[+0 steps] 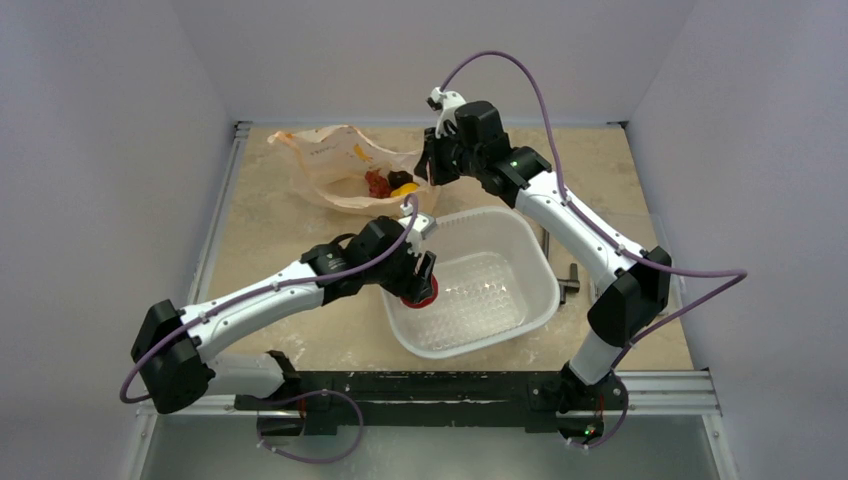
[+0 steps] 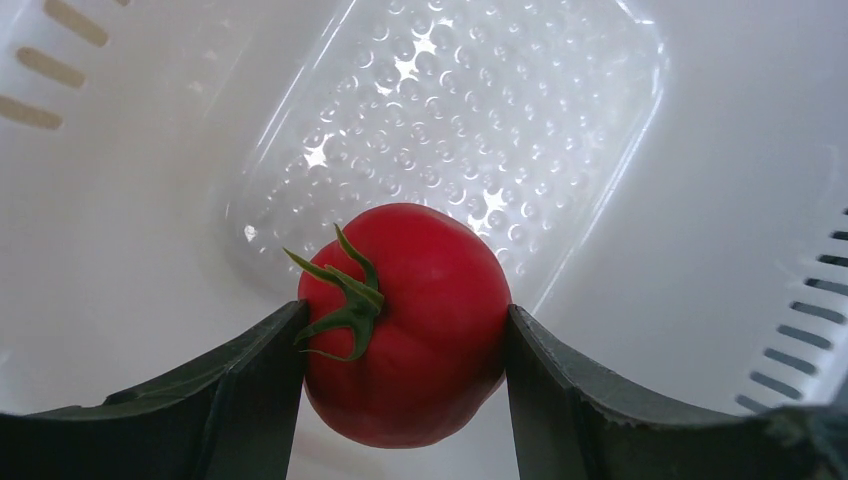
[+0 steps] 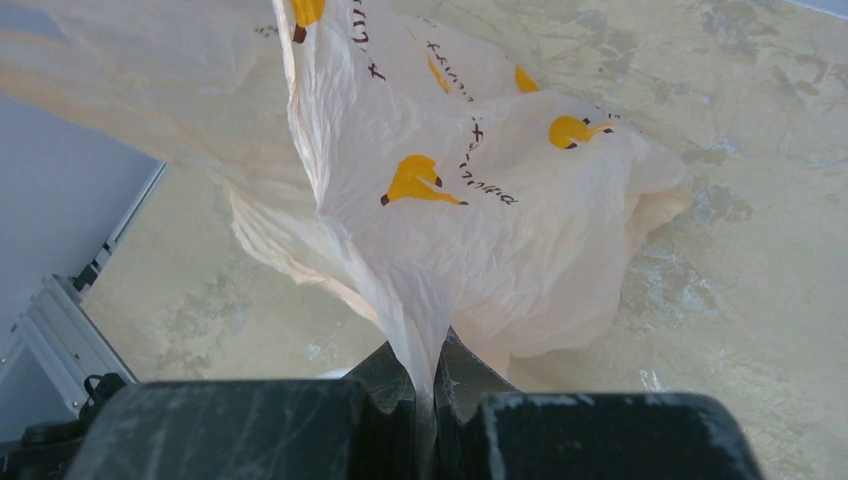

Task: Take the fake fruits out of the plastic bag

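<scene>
My left gripper (image 1: pixel 418 285) is shut on the red tomato (image 2: pixel 405 320), also seen from above (image 1: pixel 422 294), and holds it inside the white perforated basin (image 1: pixel 530 250), above its dimpled floor (image 2: pixel 450 130). My right gripper (image 1: pixel 432 165) is shut on an edge of the peach-beige plastic bag (image 3: pixel 470 230) at the back of the table and holds it raised. The bag (image 1: pixel 330 165) lies to its left. Reddish grapes (image 1: pixel 377 183) and a yellow fruit (image 1: pixel 405 188) show through its open mouth. The dark purple fruit is visible too.
The basin's slotted walls (image 2: pixel 800 350) close in around the left gripper. A dark metal fitting (image 1: pixel 568 275) sits on the table right of the basin. A metal rail (image 1: pixel 215 230) runs along the table's left edge.
</scene>
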